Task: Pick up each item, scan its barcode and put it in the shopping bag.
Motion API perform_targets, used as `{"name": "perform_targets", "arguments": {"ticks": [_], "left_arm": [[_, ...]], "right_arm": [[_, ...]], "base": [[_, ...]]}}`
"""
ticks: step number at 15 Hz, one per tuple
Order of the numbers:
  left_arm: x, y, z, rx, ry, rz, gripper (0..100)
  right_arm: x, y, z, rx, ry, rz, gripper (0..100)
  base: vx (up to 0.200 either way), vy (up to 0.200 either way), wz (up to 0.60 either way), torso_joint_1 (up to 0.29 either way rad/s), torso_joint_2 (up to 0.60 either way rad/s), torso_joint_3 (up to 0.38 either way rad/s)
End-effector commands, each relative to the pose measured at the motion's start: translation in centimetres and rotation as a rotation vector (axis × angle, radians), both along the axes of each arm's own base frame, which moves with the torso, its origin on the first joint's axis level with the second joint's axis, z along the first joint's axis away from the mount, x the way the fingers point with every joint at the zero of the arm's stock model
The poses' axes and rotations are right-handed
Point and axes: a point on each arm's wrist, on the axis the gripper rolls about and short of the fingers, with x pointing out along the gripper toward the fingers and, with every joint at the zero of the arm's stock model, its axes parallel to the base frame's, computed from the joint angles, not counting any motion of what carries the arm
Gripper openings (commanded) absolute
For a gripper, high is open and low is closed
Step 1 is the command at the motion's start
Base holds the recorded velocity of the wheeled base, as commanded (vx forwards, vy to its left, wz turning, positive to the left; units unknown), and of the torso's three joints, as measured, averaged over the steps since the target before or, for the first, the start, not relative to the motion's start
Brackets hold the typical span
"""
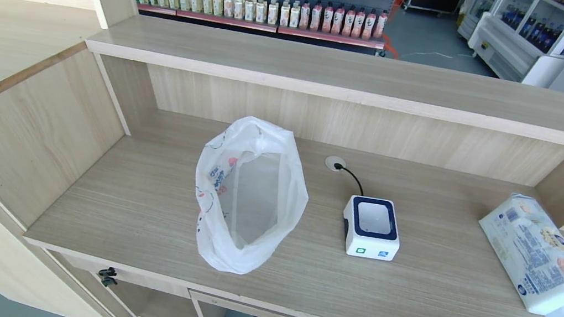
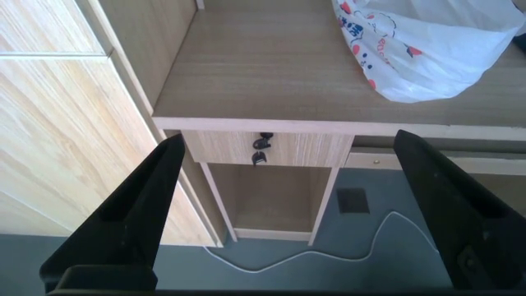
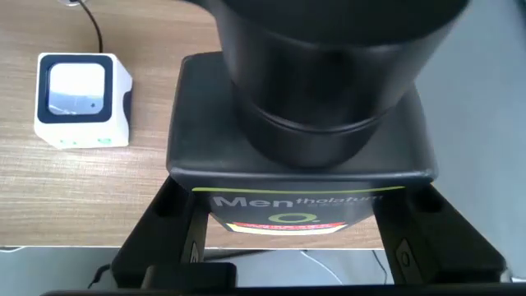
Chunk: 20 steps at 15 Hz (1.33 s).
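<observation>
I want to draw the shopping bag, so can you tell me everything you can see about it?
The shopping bag is thin white plastic, crinkly and slightly see-through, with small red and blue pictures on one side. It stands slumped on the wooden counter, mouth wide open. Nothing shows inside. It sits left of the scanner, apart from it; only the counter touches it.

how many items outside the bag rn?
2. A white pack lies at the counter's right end; a black container is held in the right end effector. The shopping bag looks empty, though its folds could hide something.
</observation>
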Motion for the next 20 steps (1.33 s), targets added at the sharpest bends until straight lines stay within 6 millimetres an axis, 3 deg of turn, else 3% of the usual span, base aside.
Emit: {"name": "perform_targets", "arguments": {"ticks": [1,8,12,16,20], "left_arm": [[0.0,0.0,0.0,0.001,-0.001,-0.001,100],[0.0,0.0,0.0,0.001,-0.001,0.0,100],[0.0,0.0,0.0,0.001,-0.001,0.0,100],[0.0,0.0,0.0,-0.001,-0.001,0.0,100],[0.0,0.0,0.0,0.001,-0.001,-0.001,100]], "right_arm": [[0.3,-0.1,0.0,0.002,0.011,-0.002,0],[2.1,-0.4,-0.7,0.02,0.077,-0.006,0],[5.0,-1.5,-3.0,0.08,0.209,-0.054,0],[9.1,-1.9,-4.2,0.281,0.251,-0.125,0],[11.1,-1.8,-6.3,0.363,0.323,-0.156,0]], "base": [[0.0,0.0,0.6,0.002,0.0,-0.007],[0.0,0.0,0.51,0.002,0.0,0.001],[0.0,0.0,0.0,0.0,0.0,0.0],[0.0,0.0,0.0,0.0,0.0,0.0],[0.0,0.0,0.0,0.0,0.0,0.0]]}}
